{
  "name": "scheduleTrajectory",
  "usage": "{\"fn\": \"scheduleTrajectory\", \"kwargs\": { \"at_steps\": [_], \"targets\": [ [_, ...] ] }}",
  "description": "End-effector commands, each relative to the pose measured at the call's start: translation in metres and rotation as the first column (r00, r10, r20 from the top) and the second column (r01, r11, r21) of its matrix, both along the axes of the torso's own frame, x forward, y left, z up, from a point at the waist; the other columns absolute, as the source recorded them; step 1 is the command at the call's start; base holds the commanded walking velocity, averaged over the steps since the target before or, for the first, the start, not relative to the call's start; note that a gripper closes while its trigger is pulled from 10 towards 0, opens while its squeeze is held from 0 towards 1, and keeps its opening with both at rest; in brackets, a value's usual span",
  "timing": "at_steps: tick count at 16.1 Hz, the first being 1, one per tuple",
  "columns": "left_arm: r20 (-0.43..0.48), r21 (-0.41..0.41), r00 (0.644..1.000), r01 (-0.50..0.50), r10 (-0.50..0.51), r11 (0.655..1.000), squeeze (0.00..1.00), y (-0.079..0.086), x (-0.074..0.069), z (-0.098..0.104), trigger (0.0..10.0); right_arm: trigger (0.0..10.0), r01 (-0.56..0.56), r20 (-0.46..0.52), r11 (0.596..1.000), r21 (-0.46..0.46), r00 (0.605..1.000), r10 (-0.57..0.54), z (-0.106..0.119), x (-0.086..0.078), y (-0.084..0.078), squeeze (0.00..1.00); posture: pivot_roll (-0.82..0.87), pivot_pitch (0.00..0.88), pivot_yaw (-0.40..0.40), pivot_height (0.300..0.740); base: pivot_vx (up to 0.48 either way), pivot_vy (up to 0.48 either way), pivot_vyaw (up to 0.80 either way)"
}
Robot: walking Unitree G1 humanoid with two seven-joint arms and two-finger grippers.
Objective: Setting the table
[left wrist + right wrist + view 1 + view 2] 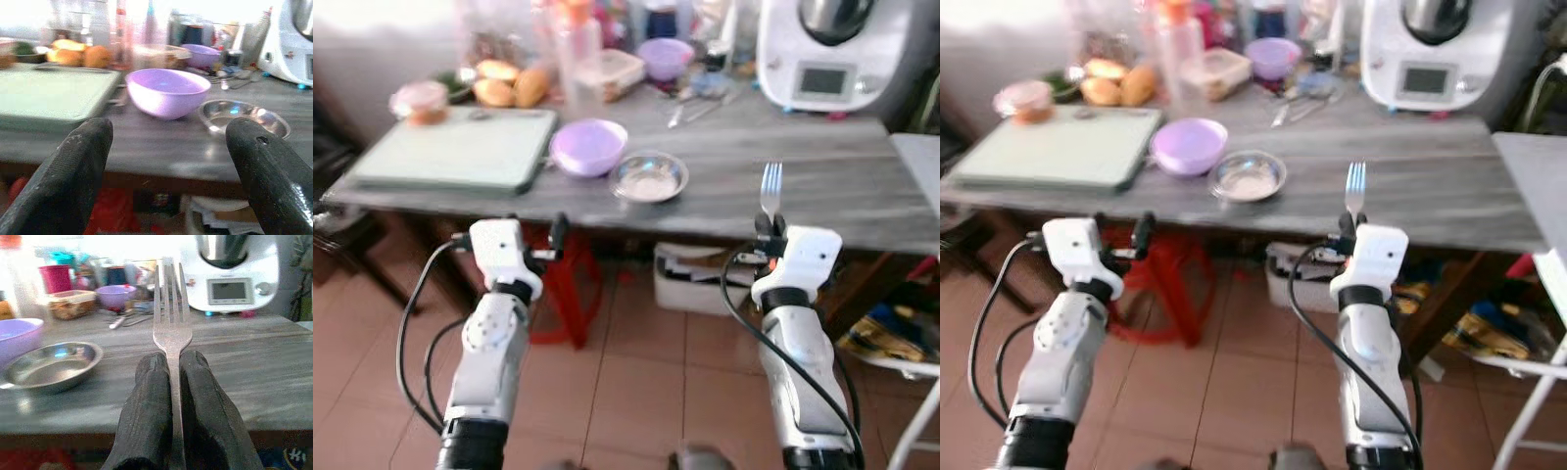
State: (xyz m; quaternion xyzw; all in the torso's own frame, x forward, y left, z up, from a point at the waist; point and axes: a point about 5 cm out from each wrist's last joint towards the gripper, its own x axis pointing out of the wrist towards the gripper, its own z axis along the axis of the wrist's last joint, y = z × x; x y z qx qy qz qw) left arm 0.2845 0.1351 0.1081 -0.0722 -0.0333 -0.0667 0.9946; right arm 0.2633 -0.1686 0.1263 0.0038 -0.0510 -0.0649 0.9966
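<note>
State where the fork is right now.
The fork is about level, clamped in the right tool, just short of the table edge, right of the steel bowl.

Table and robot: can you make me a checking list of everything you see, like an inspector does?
Surface: grey wooden table, bare in front of the right arm.
Job's things: fork about level, tines forward; steel bowl beside the purple bowl near the front edge.
Clutter: green board, bread rolls, food box, second purple bowl, loose cutlery, white kitchen machine at the back.
Grippers: right tool shut on the fork, short of the table; left tool open, holding nothing.
Cables: black cables loop along both arms.
Surroundings: red stool and white box under the table, tiled floor.
</note>
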Motion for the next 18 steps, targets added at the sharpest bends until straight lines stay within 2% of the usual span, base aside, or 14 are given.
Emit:
{"fn": "scheduleTrajectory", "kwargs": {
  "at_steps": [1,3,4,5,7,14,15,16,18],
  "targets": [
    [0.008,-0.001,1.0,0.012,-0.012,1.0,0.0,-0.003,0.002,0.002,10.0,10.0,0.02,0.011,1.0,-0.004,1.0,-0.02,0.003,0.0,-0.005,0.0,-0.04,0.0,0.056,0.74,0.48,0.0,0.0],
    [0.011,-0.002,1.0,0.016,-0.016,1.0,0.0,-0.004,0.003,0.004,10.0,10.0,0.012,0.017,1.0,-0.014,1.0,-0.012,0.004,0.002,-0.003,0.0,-0.04,0.0,0.053,0.74,0.48,0.0,0.0],
    [0.009,-0.002,1.0,0.014,-0.014,1.0,0.0,-0.003,0.004,0.003,10.0,10.0,-0.02,0.044,0.998,-0.066,0.999,0.023,0.008,0.004,0.002,0.0,-0.04,0.0,0.054,0.74,0.48,0.0,0.0],
    [0.009,-0.001,1.0,0.011,-0.011,1.0,0.0,-0.003,0.004,0.004,10.0,10.0,-0.034,0.054,0.996,-0.078,0.998,0.039,0.01,0.004,0.005,0.0,-0.04,0.0,0.055,0.74,0.472,0.0,0.0],
    [0.006,-0.004,1.0,0.005,-0.005,1.0,0.0,-0.002,0.004,0.003,10.0,10.0,-0.027,0.046,0.998,-0.061,0.998,0.03,0.009,0.005,0.005,0.0,-0.04,0.0,0.054,0.74,0.465,0.0,0.0],
    [0.004,0.019,1.0,-0.005,0.005,1.0,0.0,0.005,0.001,0.003,10.0,10.0,0.035,0.011,0.999,0.0,0.999,-0.035,0.002,0.005,-0.005,0.0,-0.03,0.0,0.06,0.74,0.0,0.0,0.0],
    [0.002,0.023,1.0,-0.005,0.005,1.0,0.0,0.006,-0.001,0.002,10.0,10.0,0.046,-0.006,0.999,0.019,0.999,-0.046,0.0,0.005,-0.006,0.0,-0.03,0.0,0.062,0.74,0.0,0.0,0.0],
    [-0.002,0.032,1.0,-0.007,0.007,0.999,0.0,0.008,-0.003,0.001,10.0,10.0,0.074,-0.07,0.995,0.062,0.995,-0.07,-0.007,0.007,-0.01,0.0,-0.03,0.0,0.064,0.74,0.0,0.0,0.0],
    [-0.005,0.042,1.0,0.0,0.0,0.999,0.0,0.009,-0.004,0.001,10.0,10.0,0.093,-0.092,0.994,0.054,0.992,-0.088,-0.01,0.011,-0.014,0.0,-0.02,0.0,0.067,0.74,0.0,0.0,0.0]
  ]
}}
